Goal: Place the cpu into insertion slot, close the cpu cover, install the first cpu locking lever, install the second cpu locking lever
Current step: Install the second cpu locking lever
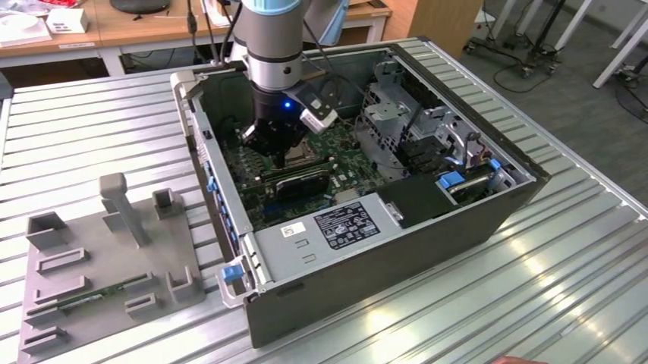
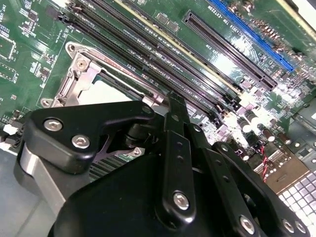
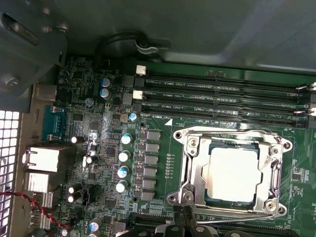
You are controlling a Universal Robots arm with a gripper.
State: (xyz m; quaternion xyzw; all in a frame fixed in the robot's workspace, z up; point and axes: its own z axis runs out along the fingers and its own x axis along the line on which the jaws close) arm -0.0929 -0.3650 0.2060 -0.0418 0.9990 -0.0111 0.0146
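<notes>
**Inside the open computer case: chip seated, cover down, gripper at a locking lever**

At the middle of the green motherboard (image 3: 98,148), the cpu (image 3: 232,173) lies flat in the insertion slot (image 3: 232,146), its pale silver top showing through the window of the cpu cover (image 3: 193,170). The cover, a silvery frame, is lowered around the chip and looks closed or nearly so. Along one edge of the socket runs a thin wire locking lever (image 3: 237,218); it appears low but I cannot tell whether it is hooked.

The gripper (image 3: 186,217) sits just beside the socket corner, at one end of that lever. Its black jaws stand narrow, close together, and may be touching or pinching the lever; whether they truly hold it cannot be told. In the second wrist view the gripper (image 2: 175,106) reaches down just beside the cover (image 2: 81,79), with long black memory slots (image 2: 163,54) running alongside.

In the exterior view the arm hangs straight down into the computer case (image 1: 405,250), which lies on its side on a ribbed metal counter (image 1: 567,303). A grey fixture tray (image 1: 111,258) rests on the counter at the exterior view's left.

Risk, as a judgement: the springy lever could slip past the narrow jaws and snap back, or miss its hook, leaving the cover unclamped. Sideways drift could also scrape nearby board parts.
</notes>
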